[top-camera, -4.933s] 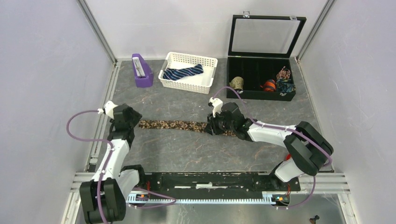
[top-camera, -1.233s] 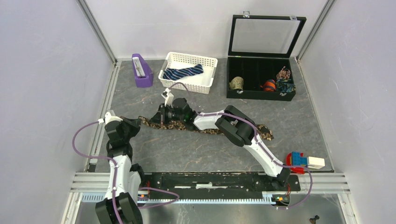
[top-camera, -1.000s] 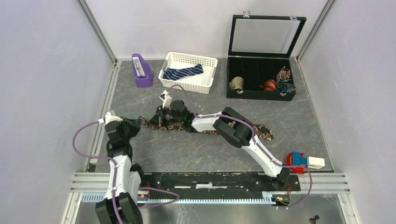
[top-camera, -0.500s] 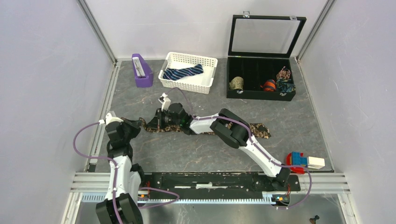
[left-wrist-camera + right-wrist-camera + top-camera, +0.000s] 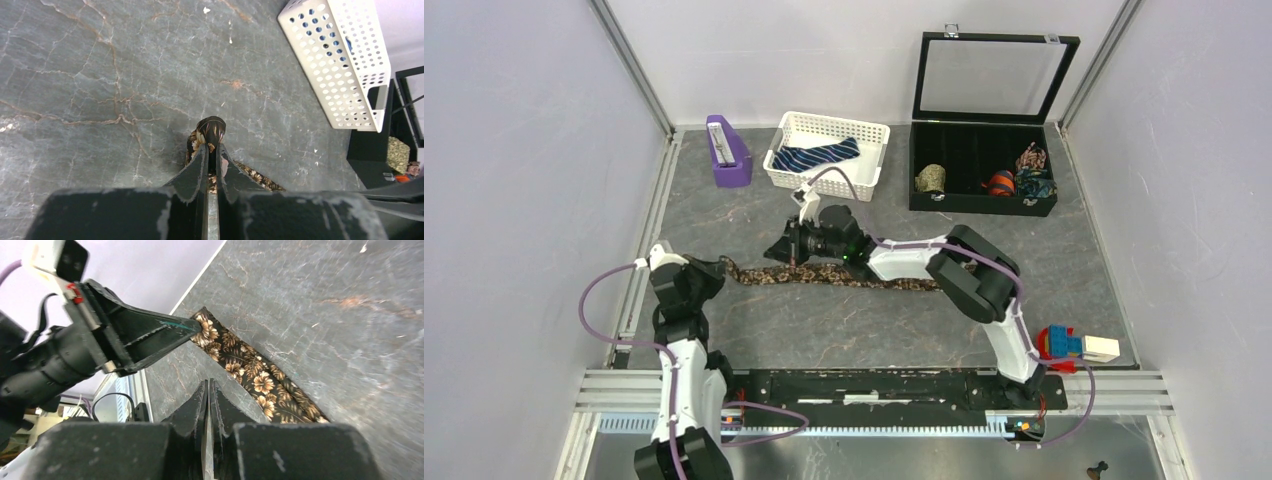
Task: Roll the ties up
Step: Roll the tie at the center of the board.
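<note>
You look down on a desk (image 5: 824,330) with a dark grey stone-look top, veined with thin pale and rust-brown cracks. Plain pale lilac panels box it in: a back wall (image 5: 824,60), a left wall (image 5: 514,200) and a right wall (image 5: 1204,200). A slanted aluminium post (image 5: 631,65) marks the far left corner, a second post (image 5: 1102,62) the far right. An aluminium track (image 5: 656,190) runs along the desk's left edge, and an aluminium rail (image 5: 1139,388) crosses the near edge. The light is even and soft.
</note>
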